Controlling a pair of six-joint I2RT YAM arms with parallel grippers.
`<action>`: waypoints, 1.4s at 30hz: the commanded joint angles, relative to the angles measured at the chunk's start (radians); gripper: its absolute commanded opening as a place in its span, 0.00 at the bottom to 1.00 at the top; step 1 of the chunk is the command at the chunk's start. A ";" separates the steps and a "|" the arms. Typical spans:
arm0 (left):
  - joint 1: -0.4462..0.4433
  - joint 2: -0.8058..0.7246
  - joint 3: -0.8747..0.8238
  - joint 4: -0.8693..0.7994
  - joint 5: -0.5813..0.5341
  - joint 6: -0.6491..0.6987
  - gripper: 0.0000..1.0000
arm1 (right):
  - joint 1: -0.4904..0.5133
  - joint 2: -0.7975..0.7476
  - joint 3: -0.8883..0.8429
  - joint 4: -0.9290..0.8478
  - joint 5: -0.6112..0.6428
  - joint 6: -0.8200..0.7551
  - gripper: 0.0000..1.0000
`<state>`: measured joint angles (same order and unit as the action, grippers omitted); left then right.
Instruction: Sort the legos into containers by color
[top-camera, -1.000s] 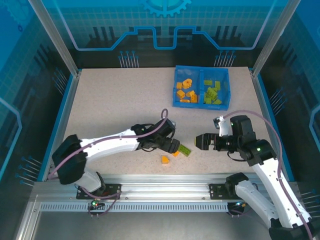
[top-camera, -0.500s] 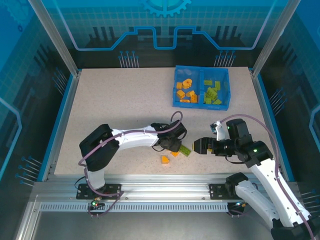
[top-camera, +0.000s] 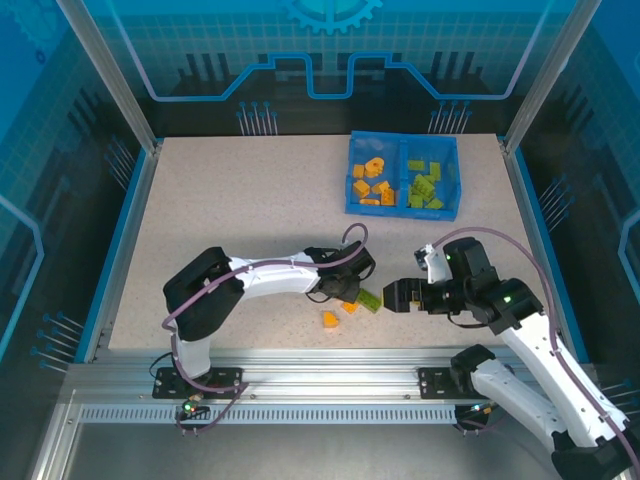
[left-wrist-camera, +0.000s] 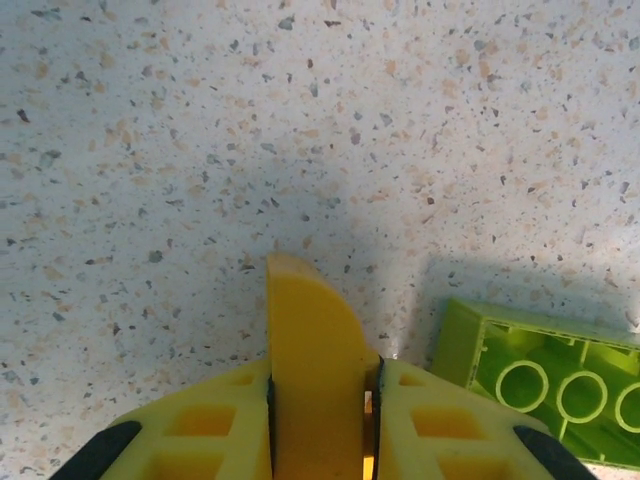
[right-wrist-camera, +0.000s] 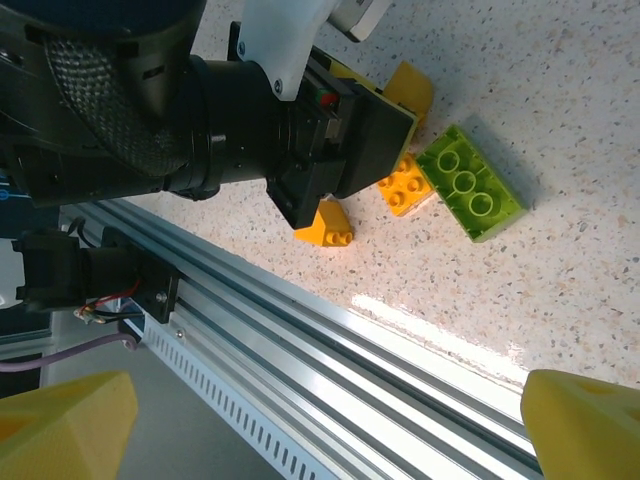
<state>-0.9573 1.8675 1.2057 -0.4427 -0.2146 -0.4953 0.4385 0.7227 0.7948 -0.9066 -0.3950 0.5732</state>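
Our left pincer (left-wrist-camera: 320, 395) pinches what seems an orange plastic brick (left-wrist-camera: 305, 310) just beside the lime-green plastic brick (left-wrist-camera: 540, 385), ready for carrying; our right pincer (top-camera: 393, 294) gapes empty near it.

Lime-green brick (left-wrist-camera: 545, 385), orange brick (left-wrist-camera: 315, 370), blue tray (top-camera: 400, 213), speckled beige tabletop (top-camera: 230, 220), yellow fingers (left-wrist-camera: 400, 400).

My speckled table (top-camera: 230, 220) carried the blue tray (top-camera: 400, 211); nearer me than that tray lay a lime-green brick (top-camera: 369, 299) and two orange bricks (top-camera: 330, 319) (top-camera: 350, 306) (all clustered together).
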 joint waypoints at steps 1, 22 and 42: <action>0.003 -0.103 0.054 -0.023 -0.046 0.033 0.13 | 0.019 -0.005 0.047 -0.025 0.042 0.016 1.00; 0.287 0.577 1.216 -0.043 -0.054 0.358 0.13 | 0.020 -0.083 0.079 -0.062 0.147 0.073 1.00; 0.297 0.610 1.362 -0.010 -0.049 0.396 0.51 | 0.022 -0.122 0.095 -0.061 0.146 0.088 1.00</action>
<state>-0.6529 2.6209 2.5637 -0.4465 -0.2798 -0.1020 0.4454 0.6018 0.8768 -0.9592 -0.2604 0.6552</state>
